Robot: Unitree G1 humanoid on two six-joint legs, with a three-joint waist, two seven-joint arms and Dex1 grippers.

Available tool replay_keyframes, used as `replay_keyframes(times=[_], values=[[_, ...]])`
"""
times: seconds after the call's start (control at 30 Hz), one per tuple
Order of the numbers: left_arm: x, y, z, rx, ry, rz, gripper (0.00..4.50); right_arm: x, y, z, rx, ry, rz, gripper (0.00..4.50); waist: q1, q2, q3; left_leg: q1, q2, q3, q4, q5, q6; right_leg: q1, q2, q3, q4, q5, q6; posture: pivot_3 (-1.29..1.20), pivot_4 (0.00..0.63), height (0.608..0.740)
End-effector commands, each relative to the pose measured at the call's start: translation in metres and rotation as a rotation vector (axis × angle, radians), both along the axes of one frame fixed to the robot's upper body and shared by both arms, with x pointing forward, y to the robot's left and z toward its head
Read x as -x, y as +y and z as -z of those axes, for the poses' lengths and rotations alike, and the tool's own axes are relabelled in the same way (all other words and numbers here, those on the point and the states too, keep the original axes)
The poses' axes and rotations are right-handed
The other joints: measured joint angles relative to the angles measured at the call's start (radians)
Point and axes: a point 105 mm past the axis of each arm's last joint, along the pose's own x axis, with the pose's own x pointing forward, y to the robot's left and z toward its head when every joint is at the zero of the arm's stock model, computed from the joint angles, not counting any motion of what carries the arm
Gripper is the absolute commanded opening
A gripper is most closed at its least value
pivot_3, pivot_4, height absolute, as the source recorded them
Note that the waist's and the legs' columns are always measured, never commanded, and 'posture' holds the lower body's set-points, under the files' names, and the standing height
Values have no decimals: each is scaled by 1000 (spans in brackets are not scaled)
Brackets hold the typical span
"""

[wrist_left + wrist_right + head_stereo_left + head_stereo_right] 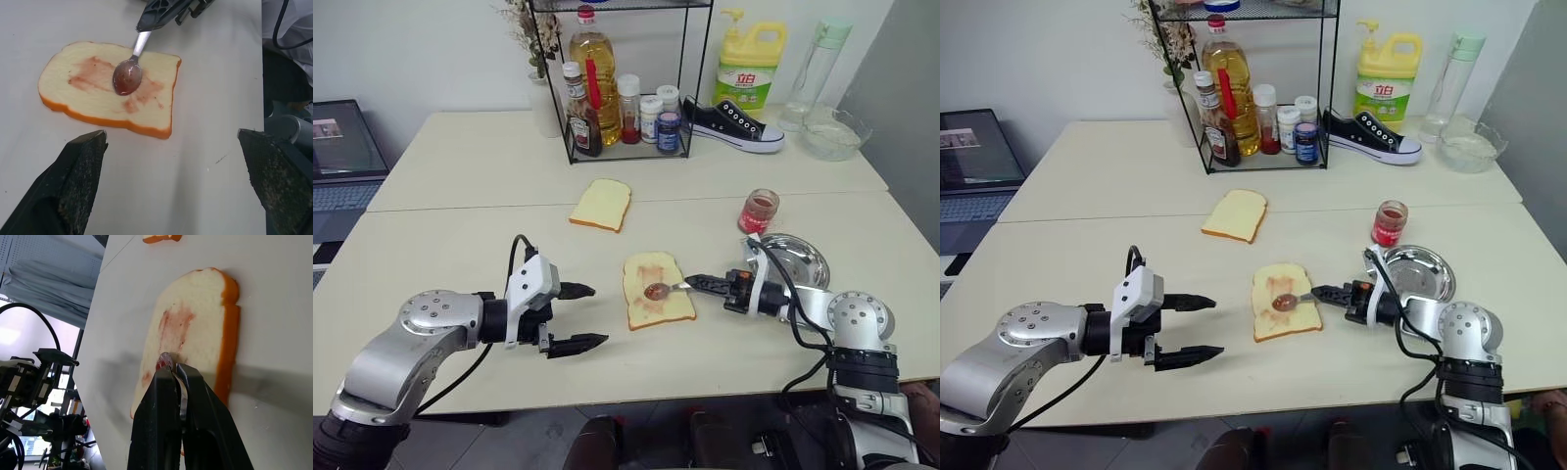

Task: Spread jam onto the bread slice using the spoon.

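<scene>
My right gripper (697, 284) pinches the spoon (664, 290) on the bread slice (656, 291); pushing hard could tear it, left gripper (578, 317) wide.

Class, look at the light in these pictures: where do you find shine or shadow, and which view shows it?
Left wrist view: the jam in the spoon bowl shines wet. Right wrist view: a soft grey shadow band crosses the table beside the bread slice. Left eye view: the steel plate reflects bright light.

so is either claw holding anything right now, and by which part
The right claw is shut on the spoon, gripping the end of its handle, with the bowl over the bread slice. The left claw is open and holds nothing.
</scene>
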Motion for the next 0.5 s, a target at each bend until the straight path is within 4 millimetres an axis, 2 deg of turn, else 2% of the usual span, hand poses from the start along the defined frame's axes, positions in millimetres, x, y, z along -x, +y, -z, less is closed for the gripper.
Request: replay_keyframes(times=[0.03, 0.3, 0.5], values=[[3, -2, -10, -5, -50, 22, 4500, 13, 4, 1, 14, 22, -74, 27, 0, 0, 0, 0, 0, 0, 0, 0, 0, 0, 0, 0, 0, 0, 0, 0, 150, 740], [2, -2, -11, -5, -50, 21, 4500, 16, 1, -5, -7, 27, -86, 27, 0, 0, 0, 0, 0, 0, 0, 0, 0, 0, 0, 0, 0, 0, 0, 0, 150, 740], [-3, -1, -13, -5, -68, 15, 4500, -17, -10, -47, -137, -115, 93, 27, 0, 0, 0, 0, 0, 0, 0, 0, 0, 0, 0, 0, 0, 0, 0, 0, 150, 740]])
